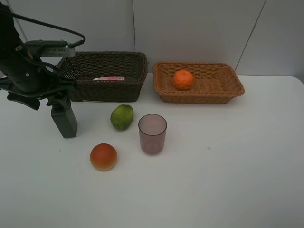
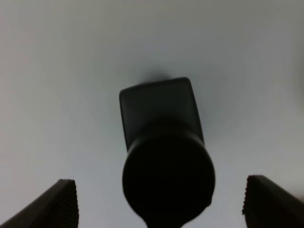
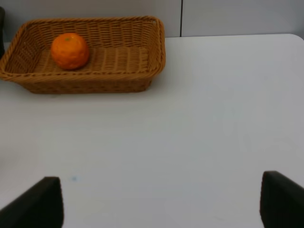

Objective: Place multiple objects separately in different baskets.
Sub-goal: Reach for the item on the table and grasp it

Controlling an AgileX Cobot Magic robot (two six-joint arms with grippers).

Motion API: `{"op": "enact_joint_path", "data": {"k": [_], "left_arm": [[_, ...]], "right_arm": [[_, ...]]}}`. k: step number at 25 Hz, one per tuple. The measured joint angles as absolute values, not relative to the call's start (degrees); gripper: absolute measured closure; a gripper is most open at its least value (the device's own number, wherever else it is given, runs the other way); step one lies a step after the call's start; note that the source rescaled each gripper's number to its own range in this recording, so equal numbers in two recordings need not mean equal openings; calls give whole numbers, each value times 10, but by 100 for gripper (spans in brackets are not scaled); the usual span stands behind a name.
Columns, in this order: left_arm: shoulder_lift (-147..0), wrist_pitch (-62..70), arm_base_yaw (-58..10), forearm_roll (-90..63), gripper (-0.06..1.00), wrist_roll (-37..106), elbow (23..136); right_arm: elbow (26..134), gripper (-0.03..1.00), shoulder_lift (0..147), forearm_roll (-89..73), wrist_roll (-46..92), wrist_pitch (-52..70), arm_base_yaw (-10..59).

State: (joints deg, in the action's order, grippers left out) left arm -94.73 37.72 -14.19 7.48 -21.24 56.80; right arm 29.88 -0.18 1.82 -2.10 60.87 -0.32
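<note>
Directly below the spread left tool [image 2: 161,187] stands the pump bottle [image 2: 159,114].

Reaches in at the exterior view's left edge with left arm [image 1: 21,71], wrist pointing down. Holds left gripper [image 2: 164,204] wide apart. Holds right gripper [image 3: 160,202] wide apart too, visible only in its wrist view.

Baskets counted: two. One was a dark basket [image 1: 107,90], the other a tan basket [image 1: 199,97] just beside it.
Fruits: three. One orange [image 1: 183,79] lay in the tan basket. One green fruit [image 1: 122,117] and one peach [image 1: 103,156] were in front of the dark basket.
Bottles: two. One pink bottle [image 1: 109,78] lay inside the dark basket, and one pump bottle [image 1: 64,121] stood near its front corner.
Cups: one cup [image 1: 152,133], in front of the dark basket.
</note>
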Motion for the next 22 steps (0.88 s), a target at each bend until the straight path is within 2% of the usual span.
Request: {"op": "enact_joint_path", "data": {"k": [22], "left_arm": [[-1019, 286, -142, 75, 4, -234, 568]], "right_arm": [[299, 17, -2, 18, -21, 609, -3]]}}
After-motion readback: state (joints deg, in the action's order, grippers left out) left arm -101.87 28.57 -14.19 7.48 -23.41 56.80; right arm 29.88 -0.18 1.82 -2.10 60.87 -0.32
